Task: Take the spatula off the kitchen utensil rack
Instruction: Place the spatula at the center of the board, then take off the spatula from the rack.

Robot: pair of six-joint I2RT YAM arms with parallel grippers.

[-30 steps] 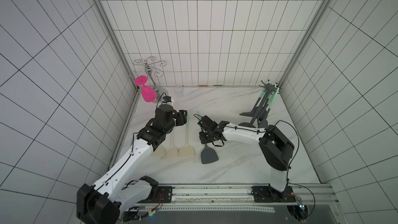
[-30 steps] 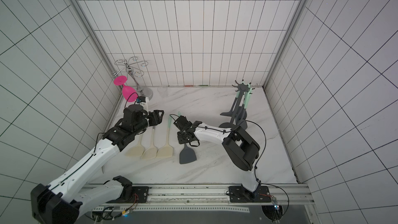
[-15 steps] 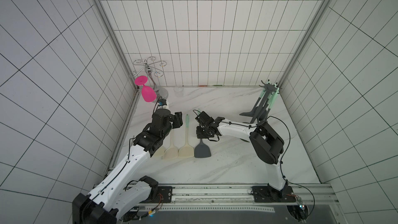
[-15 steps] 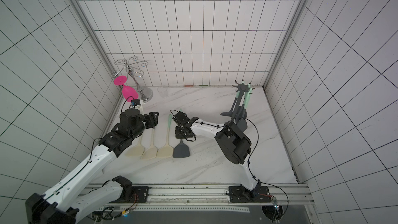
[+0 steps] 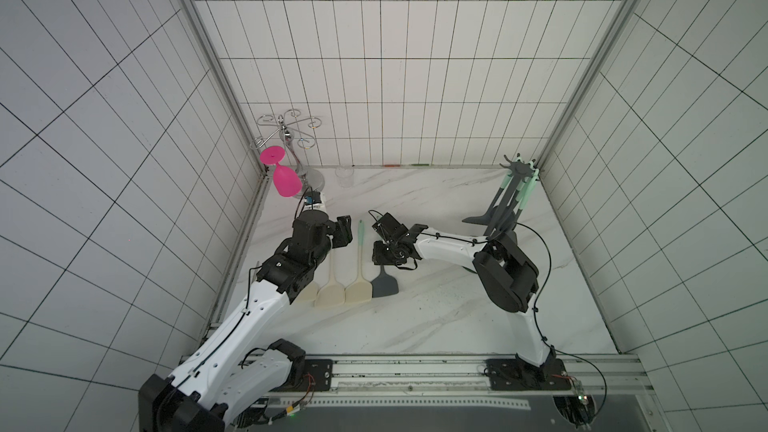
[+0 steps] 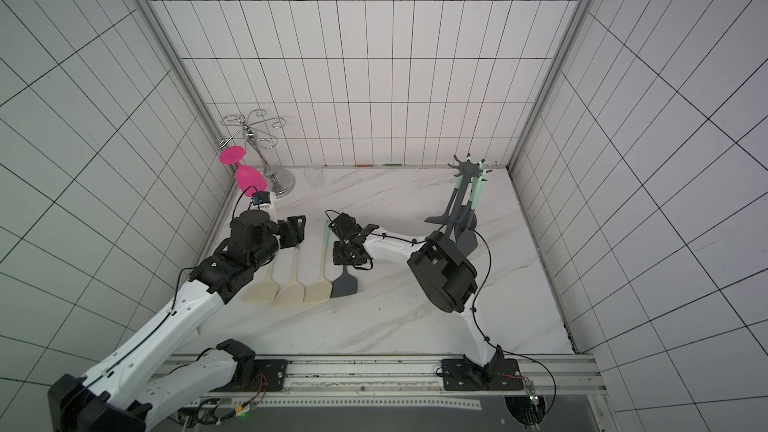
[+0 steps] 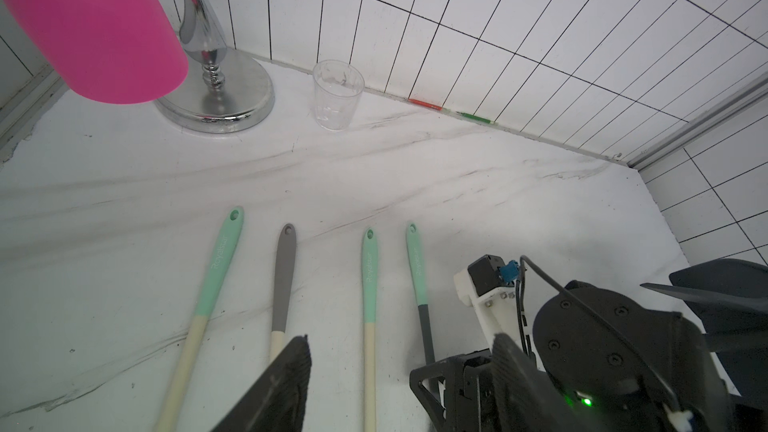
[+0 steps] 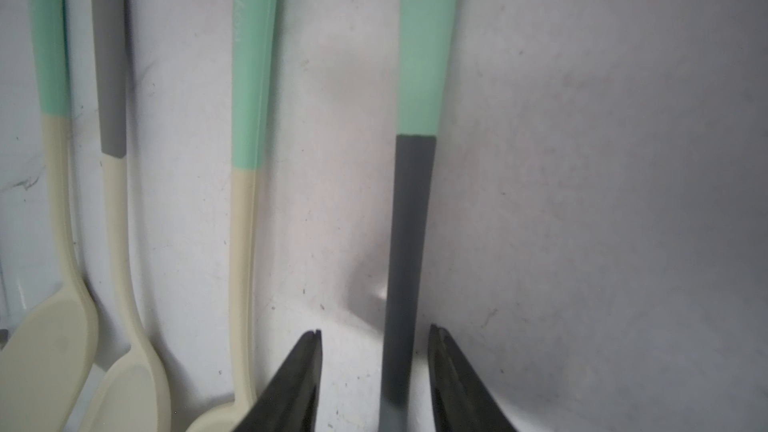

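My right claw point(image 8: 375, 329) is sitting partly open, jaws straddling the grey spatula point(image 8: 409, 222) handle without pinching it. That spatula is lying flat on the table point(image 5: 436, 305), just beside three cream spatulas point(image 5: 358, 290) and well apart from the rack point(image 5: 518, 167) in the far corner. My left claw point(image 7: 401, 340) is hovering wide open over the handles.

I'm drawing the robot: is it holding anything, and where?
Nothing. The right fingers stand open around the grey spatula handle; the left fingers are empty.
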